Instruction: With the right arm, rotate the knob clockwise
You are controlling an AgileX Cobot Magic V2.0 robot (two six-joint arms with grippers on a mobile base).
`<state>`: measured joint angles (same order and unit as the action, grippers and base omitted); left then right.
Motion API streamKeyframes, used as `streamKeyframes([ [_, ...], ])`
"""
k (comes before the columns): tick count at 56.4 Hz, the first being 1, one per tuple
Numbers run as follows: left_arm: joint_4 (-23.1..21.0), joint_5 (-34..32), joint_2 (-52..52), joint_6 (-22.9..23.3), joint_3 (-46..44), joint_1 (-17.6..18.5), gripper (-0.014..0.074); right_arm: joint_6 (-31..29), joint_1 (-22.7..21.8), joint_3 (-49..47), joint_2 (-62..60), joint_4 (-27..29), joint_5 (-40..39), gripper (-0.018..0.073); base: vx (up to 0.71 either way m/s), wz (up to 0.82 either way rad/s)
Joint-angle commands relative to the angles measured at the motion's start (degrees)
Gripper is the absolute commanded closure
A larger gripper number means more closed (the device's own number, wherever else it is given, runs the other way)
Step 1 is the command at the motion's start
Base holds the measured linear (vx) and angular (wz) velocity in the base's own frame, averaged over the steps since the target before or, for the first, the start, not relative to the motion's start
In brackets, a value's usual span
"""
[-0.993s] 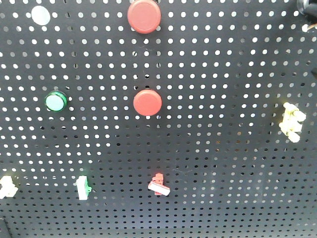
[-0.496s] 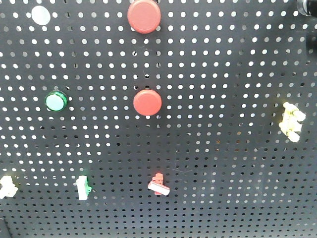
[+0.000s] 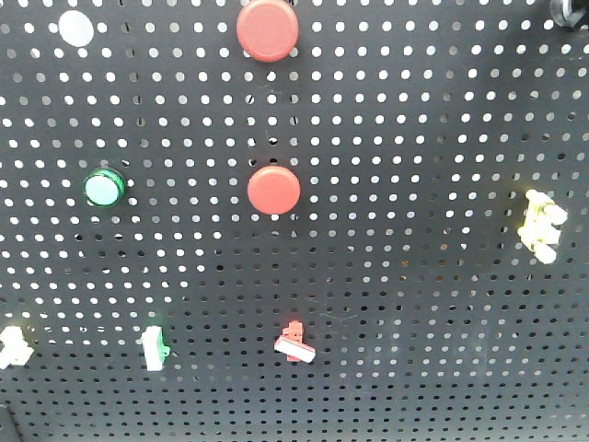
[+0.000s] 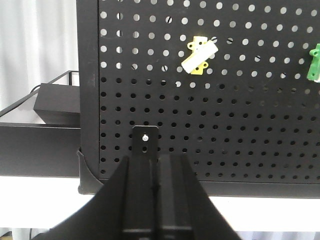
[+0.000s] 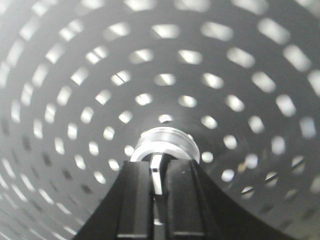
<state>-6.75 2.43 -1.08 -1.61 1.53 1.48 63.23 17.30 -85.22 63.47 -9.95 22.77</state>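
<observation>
In the right wrist view the knob [image 5: 168,139] is a silver ring on the black pegboard [image 5: 90,60], with a narrow white tab [image 5: 156,176] sticking out toward me. My right gripper [image 5: 158,169] is shut on that tab, one black finger on each side. The board's holes around the knob are smeared in a circular swirl. In the front view only a dark piece [image 3: 570,10] shows at the top right corner. My left gripper [image 4: 156,159] is shut with nothing in it, low in front of the board's bottom left corner.
The front view shows two red round buttons [image 3: 268,29] [image 3: 273,191], a green round button [image 3: 104,188], a white cap [image 3: 75,28], a red switch [image 3: 295,343], a green switch [image 3: 154,348] and yellow switches [image 3: 540,225] [image 3: 13,346]. A black box [image 4: 55,102] sits left of the board.
In the front view the dark piece at the top right corner has slid up toward the frame's edge and shows less. The buttons and switches have not moved.
</observation>
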Motion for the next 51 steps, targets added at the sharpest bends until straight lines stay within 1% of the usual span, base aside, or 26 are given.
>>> streamKeyframes([
  [1,-0.4,-4.7,0.2,0.6,0.7,-0.2,0.0603,7.2,-0.2,-1.8,0.9,0.5,-12.7,0.0568,0.00,0.00],
  [13,-0.4,-4.7,0.2,0.6,0.7,-0.2,0.0603,7.2,-0.2,-1.8,0.9,1.2,-13.2,0.0566,0.00,0.00],
  [17,-0.4,-4.7,0.2,0.6,0.7,-0.2,0.0603,8.7,-0.2,-1.8,0.9,3.8,-13.2,0.0566,0.00,0.00],
  [23,-0.4,-4.7,0.2,0.6,0.7,-0.2,0.0603,12.6,-0.2,-1.8,0.9,9.9,-13.3,0.0566,0.00,0.00],
  [27,-0.4,-4.7,0.2,0.6,0.7,-0.2,0.0603,12.8,-0.2,-1.8,0.9,12.5,-13.6,0.0566,0.00,0.00],
  [36,-0.4,-4.7,0.2,0.6,0.7,-0.2,0.0603,10.6,-0.2,-1.8,0.8,12.3,-14.6,0.0565,0.00,0.00],
  [41,-0.4,-4.7,0.2,0.6,0.7,-0.2,0.0603,6.9,-0.2,-1.8,0.8,10.9,-14.5,0.0561,0.00,0.00],
  [45,-0.4,-4.7,0.2,0.6,0.7,-0.2,0.0603,2.7,-0.2,-1.8,0.8,9.9,-14.5,0.0550,0.00,0.00],
  [51,-0.4,-4.7,0.2,0.6,0.7,-0.2,0.0603,-0.3,-0.2,-1.8,0.6,9.9,-14.4,0.0512,0.00,0.00],
])
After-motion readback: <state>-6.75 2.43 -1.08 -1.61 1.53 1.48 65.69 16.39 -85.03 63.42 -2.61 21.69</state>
